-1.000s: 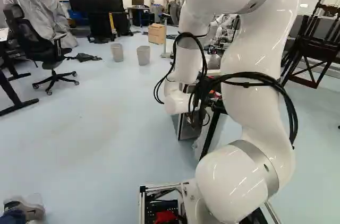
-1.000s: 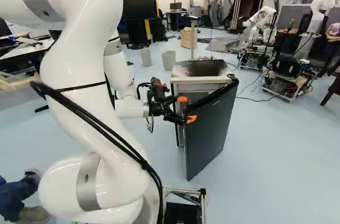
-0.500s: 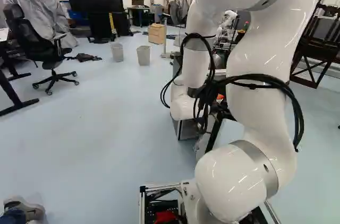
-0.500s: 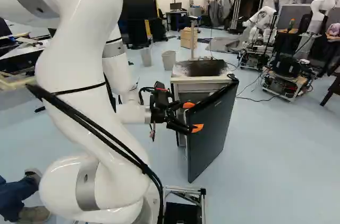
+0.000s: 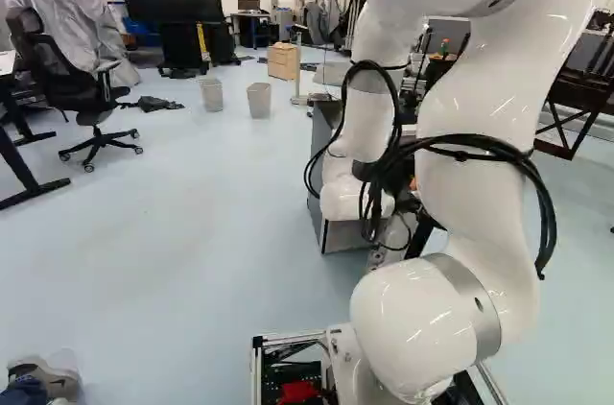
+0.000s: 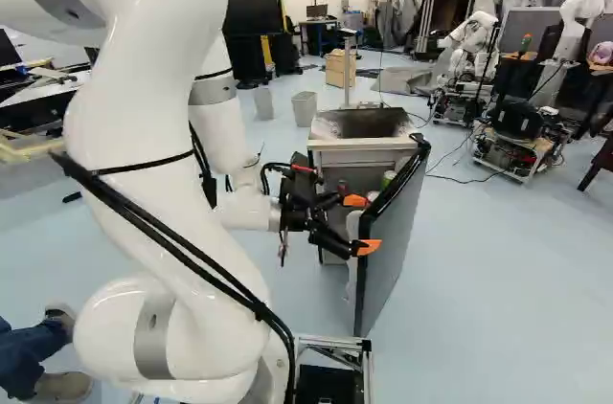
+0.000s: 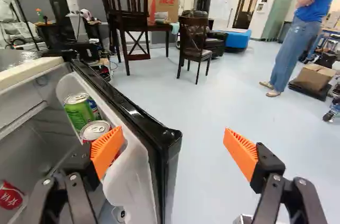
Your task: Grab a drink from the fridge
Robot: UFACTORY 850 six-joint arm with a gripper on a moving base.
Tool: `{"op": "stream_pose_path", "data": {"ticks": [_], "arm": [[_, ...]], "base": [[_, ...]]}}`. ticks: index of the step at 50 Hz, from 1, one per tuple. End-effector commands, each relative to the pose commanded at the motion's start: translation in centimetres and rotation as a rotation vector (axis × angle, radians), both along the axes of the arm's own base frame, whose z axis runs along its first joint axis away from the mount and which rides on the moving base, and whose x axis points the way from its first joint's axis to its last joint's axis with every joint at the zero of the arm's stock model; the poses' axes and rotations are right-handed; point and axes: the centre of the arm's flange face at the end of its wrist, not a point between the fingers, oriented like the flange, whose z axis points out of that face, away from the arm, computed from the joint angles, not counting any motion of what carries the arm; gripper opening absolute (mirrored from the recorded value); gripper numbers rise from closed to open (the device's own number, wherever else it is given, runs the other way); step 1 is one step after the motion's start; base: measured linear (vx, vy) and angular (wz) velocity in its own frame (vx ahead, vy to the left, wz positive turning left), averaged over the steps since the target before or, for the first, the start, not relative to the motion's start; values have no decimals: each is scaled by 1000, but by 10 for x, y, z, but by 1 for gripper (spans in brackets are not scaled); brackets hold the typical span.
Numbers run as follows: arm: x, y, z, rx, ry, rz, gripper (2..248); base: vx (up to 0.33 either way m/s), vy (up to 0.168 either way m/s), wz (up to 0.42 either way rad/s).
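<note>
Arm [image 5: 451, 319] nearest, rising from the base; gripper [image 6: 362, 224] at its end spread wide, holding nothing; the swung-open door [image 6: 395, 251] has its free edge between the fingers, one on the inner side, the other well apart from the outer face; inner finger's contact with the door: cannot tell; silver-topped can [image 7: 95, 129] and green can [image 7: 78, 112] sit in the door's inner shelf; red can [image 7: 9, 196] inside the fridge [image 6: 335, 157]; farther off, two bins [image 6: 305, 109], then a wooden box [image 6: 340, 69].

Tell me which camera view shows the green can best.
The wrist view: the green can shows its top and side in the fridge door. The right base view gives a small green patch; the left base view, none.
</note>
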Motion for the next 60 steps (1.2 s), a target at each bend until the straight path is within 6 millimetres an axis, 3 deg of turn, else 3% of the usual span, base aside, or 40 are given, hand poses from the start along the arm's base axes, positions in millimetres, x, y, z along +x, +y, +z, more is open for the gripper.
{"op": "stream_pose_path", "data": {"ticks": [28, 60], "arm": [[1, -48, 0, 0, -19, -184, 247], [15, -120, 1, -8, -77, -413, 247]], "base": [[0, 0, 0], [0, 0, 0]]}}
